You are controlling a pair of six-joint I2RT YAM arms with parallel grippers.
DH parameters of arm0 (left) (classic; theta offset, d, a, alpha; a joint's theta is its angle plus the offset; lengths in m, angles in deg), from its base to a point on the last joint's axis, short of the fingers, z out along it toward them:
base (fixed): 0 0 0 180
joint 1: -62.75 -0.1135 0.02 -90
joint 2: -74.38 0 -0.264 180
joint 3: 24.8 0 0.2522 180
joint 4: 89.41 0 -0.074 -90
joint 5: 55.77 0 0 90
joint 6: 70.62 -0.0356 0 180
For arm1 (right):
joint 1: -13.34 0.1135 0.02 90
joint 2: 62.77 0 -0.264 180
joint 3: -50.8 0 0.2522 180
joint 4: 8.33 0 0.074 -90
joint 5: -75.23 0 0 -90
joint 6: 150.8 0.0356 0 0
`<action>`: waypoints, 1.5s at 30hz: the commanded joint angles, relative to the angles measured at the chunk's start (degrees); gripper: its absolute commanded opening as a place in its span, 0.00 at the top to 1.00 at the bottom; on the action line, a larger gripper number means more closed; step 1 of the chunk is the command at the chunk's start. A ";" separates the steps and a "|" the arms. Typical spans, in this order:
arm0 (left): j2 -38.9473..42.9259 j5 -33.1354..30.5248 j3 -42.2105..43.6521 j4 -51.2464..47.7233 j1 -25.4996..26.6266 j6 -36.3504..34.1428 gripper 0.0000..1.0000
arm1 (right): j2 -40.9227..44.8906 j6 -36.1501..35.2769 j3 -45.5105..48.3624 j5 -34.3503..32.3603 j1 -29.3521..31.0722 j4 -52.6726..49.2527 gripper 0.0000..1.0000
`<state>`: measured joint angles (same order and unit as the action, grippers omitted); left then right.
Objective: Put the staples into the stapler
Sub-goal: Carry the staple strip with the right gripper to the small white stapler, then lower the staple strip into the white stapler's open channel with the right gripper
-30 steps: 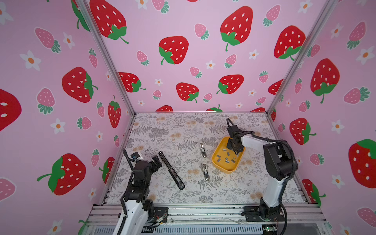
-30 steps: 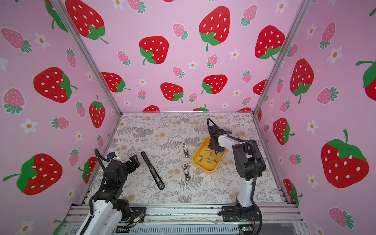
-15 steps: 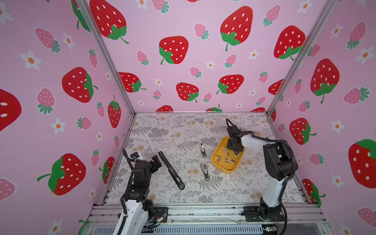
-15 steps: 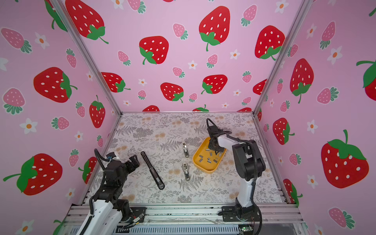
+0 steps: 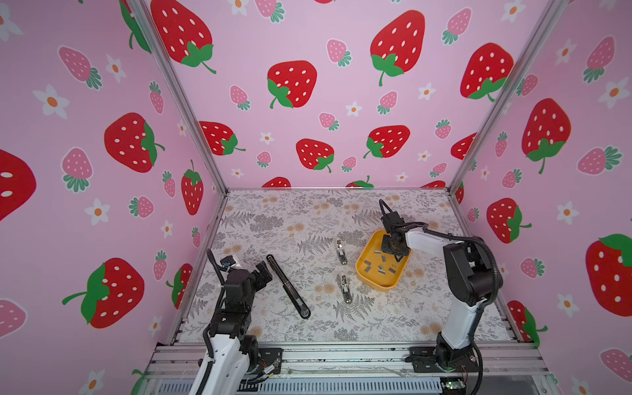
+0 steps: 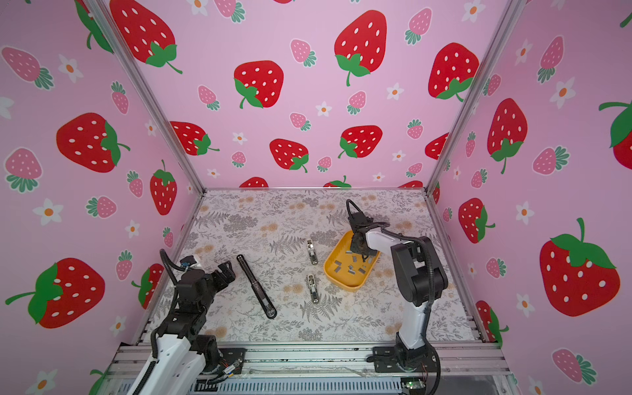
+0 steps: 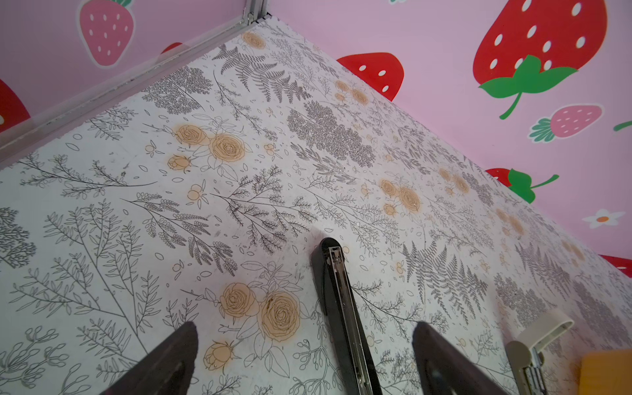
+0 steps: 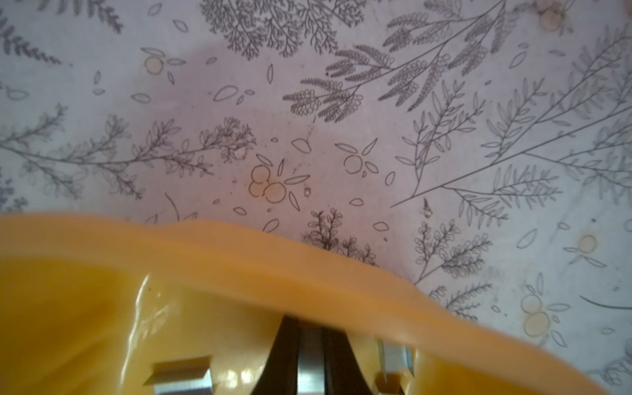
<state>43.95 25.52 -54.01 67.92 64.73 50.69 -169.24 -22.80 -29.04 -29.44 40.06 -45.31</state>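
No writing, label, brand, number or sign is legible on anything in any view

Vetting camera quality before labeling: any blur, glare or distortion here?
Right wrist view: close-range blur on the rim of the yellow tray, glare on its floor, and the staple strip in the right gripper is soft. Left wrist view: sharp, stapler crisp. Both top views: wide-angle, frame posts splay outward.

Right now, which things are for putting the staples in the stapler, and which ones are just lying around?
For the job:
- staples in the yellow tray
- black stapler, lying open
- right gripper, pinching a staple strip

Just lying about:
- two small silvery tools between stapler and tray; I cannot tell what they are
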 commanded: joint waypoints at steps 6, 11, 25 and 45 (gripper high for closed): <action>-1.94 5.54 -4.19 -6.54 -0.33 0.53 0.01 | 15.12 -7.65 6.36 -1.61 7.20 6.69 0.90; -2.00 6.60 -5.02 -10.21 -0.27 0.42 0.01 | 23.78 -11.44 12.65 -0.98 13.33 13.07 0.90; 0.50 13.78 -1.57 -10.31 -0.31 1.95 0.01 | 33.68 -5.71 30.99 -6.51 35.63 31.77 0.88; 7.54 12.80 -0.05 -12.71 -0.30 3.31 0.01 | 24.10 6.06 32.41 -14.45 45.95 34.62 0.89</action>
<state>50.61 38.77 -54.62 55.92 64.71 53.64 -144.04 -19.79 2.83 -41.33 85.19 -11.96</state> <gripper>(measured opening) 0.989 0.131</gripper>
